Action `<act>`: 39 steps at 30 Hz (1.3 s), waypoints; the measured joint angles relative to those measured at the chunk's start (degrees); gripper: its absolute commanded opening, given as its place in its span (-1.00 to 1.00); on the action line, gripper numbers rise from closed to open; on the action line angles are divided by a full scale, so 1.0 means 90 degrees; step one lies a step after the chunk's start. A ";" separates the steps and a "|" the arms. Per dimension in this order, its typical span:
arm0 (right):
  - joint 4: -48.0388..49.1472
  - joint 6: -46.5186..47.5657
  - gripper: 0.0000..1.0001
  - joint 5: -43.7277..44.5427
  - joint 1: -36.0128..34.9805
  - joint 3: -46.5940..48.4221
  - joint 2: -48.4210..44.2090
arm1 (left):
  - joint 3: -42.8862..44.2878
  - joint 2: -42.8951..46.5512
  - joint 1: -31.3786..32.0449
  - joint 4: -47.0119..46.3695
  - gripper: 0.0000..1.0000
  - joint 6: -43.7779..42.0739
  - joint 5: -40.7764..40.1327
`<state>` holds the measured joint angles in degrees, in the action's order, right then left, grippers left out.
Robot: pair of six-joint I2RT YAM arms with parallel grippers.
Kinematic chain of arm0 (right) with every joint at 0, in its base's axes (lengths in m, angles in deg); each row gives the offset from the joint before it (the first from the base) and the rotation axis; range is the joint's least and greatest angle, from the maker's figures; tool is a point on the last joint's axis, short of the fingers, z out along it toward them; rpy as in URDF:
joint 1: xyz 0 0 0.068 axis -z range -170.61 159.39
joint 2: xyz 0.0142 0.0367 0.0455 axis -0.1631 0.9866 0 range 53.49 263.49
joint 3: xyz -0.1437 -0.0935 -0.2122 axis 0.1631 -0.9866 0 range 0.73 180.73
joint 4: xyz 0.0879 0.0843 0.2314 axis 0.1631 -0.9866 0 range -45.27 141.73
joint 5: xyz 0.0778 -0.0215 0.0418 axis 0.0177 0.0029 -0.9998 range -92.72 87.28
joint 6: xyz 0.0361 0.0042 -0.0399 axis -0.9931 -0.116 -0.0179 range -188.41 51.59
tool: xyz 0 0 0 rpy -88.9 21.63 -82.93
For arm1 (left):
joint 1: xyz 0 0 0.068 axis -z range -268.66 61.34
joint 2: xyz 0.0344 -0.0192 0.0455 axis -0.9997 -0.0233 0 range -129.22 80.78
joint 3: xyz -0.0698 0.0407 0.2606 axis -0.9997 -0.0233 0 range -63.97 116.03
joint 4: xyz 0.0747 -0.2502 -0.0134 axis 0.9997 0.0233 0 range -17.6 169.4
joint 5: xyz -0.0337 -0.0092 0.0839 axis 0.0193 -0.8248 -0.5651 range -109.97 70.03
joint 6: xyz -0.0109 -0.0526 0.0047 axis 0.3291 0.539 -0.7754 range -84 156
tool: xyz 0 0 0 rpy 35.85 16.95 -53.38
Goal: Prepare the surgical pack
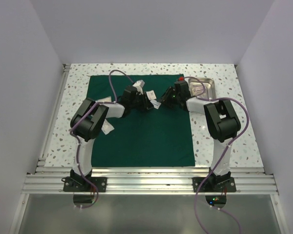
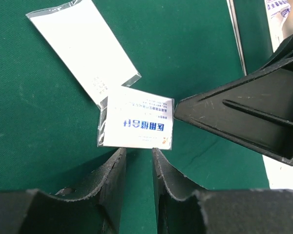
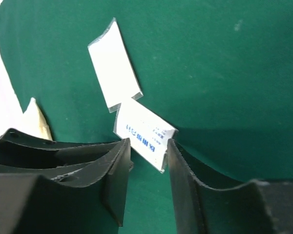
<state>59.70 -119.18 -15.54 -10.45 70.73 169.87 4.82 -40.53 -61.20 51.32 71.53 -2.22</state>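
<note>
Wrist and overhead views of my two arms over the surgical pack [image 1: 141, 131], a dark green sheet lying flat and square on the speckled worktop [image 1: 78, 78].

**Writing.** The printed packet [image 2: 136, 122] is small, white and clear-edged. It carries a blue Chinese heading that I see upside down from the left wrist and that seems to begin 医用. The finer lines under it are too small for me to read. The plain sachet [image 2: 83, 48] is longer, and its corner touches the printed packet. It shows only faint print along one edge.

**Views.** Only the overhead view shows the whole sheet, both arms meeting over its far half, and the steel tray [image 1: 211, 82] at its far right corner. The two packets lie mostly in view there between the arms, but only the wrist views show them clearly.

**Pincers.** The left pincer [image 2: 137, 151] has its jaws narrowly apart, with green cloth visible between them. The printed packet's near edge lies just beyond the tips. The right pincer [image 3: 148, 142] is partly spread, with the packet's end between its fingers [image 3: 185, 180]. I cannot tell whether they press on it.
</note>
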 measured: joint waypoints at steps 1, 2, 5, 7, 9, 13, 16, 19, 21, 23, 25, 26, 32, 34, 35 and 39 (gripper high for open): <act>-0.0032 0.0024 -0.14 0.0039 0.0000 -0.0002 0.0000 | -0.0005 0.0000 0.0000 0.0000 -0.37 -0.0005 -0.0024; -0.0051 0.0032 -0.14 0.0068 0.0000 -0.0017 0.0000 | -0.0017 0.0005 0.0000 -0.0019 -0.37 -0.0012 -0.0053; -0.0053 0.0041 -0.12 0.0146 0.0000 -0.0148 -0.0010 | -0.0129 0.0070 0.0010 -0.0097 -0.36 -0.0027 -0.0141; 0.0056 0.0019 -0.12 0.0143 0.0000 -0.0253 -0.0049 | -0.0294 0.0197 0.0010 -0.0117 -0.35 -0.0070 -0.0240; 0.0126 0.0012 -0.12 0.0141 0.0000 -0.0345 -0.0090 | -0.0415 0.0321 0.0010 -0.0097 -0.34 -0.0117 -0.0386; 0.0277 -0.0044 -0.12 0.0141 -0.0005 -0.0454 -0.0119 | -0.0410 0.0369 0.0010 -0.0044 -0.32 -0.0238 -0.0663; 0.0311 -0.0075 -0.12 0.0143 -0.0017 -0.0459 -0.0119 | -0.0226 0.0342 0.0007 0.0102 -0.32 -0.0257 -0.0767; 0.0313 -0.0097 -0.12 0.0143 -0.0046 -0.0459 -0.0119 | 0.0165 0.0214 0.0007 0.0219 -0.32 -0.0282 -0.0848; 0.0316 -0.0124 -0.13 0.0141 -0.0073 -0.0459 -0.0117 | 0.0403 0.0100 0.0010 0.0260 -0.33 -0.0335 -0.0867; 0.0321 -0.0155 -0.14 0.0138 -0.0095 -0.0459 -0.0109 | 0.0597 -0.0029 0.0010 0.0330 -0.36 -0.0391 -0.0867; 0.0369 -0.0204 -0.18 0.0126 -0.0112 -0.0457 -0.0078 | 0.0678 -0.0124 0.0010 0.0381 -0.41 -0.0410 -0.0862; 0.0401 -0.0236 -0.20 0.0114 -0.0114 -0.0454 -0.0061 | 0.0680 -0.0163 0.0010 0.0398 -0.42 -0.0413 -0.0860; 0.0423 -0.0316 -0.49 0.0090 -0.0117 -0.0376 0.0041 | 0.0685 -0.0289 0.0010 0.0449 -0.47 -0.0408 -0.0792; 0.0418 -0.0359 -0.69 0.0092 -0.0119 -0.0372 0.0070 | 0.0685 -0.0289 0.0010 0.0449 -0.48 -0.0408 -0.0784; 0.0410 -0.0359 -0.77 0.0095 -0.0119 -0.0372 0.0075 | 0.0685 -0.0291 0.0010 0.0449 -0.48 -0.0408 -0.0784; 0.0401 -0.0362 -1.00 0.0109 -0.0124 -0.0338 0.0075 | 0.0634 -0.0291 0.0010 0.0389 -0.46 -0.0401 -0.0792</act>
<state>63.31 -122.43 -14.56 -11.56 67.69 170.55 10.53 -43.16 -61.11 54.82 67.93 -9.34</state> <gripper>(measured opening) 0.032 0.255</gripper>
